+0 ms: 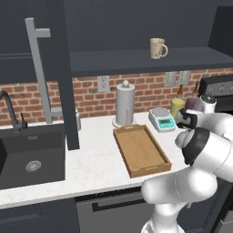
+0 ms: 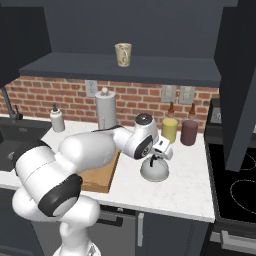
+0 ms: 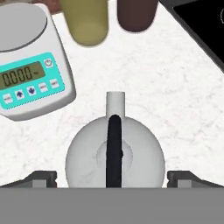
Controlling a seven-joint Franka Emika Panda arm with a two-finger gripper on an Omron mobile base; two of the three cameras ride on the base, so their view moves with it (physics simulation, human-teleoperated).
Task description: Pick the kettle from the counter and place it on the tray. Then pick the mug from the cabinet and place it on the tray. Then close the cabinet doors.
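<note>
Gripper [image 3: 112, 178] wide open, hanging right over the kettle [image 3: 114, 159], one finger [image 3: 43, 178] on each side of the dome, not gripping. Kettle sits on the kitchen counter [image 2: 187, 182], black handle in line with the spout, right of the tray [image 1: 142, 150] and near the scale [image 3: 28, 65] and two bottles. Tray bare. Mug [image 1: 158, 48] on the cabinet shelf [image 1: 136, 60], cabinet door [image 1: 57, 68] swung open.
</note>
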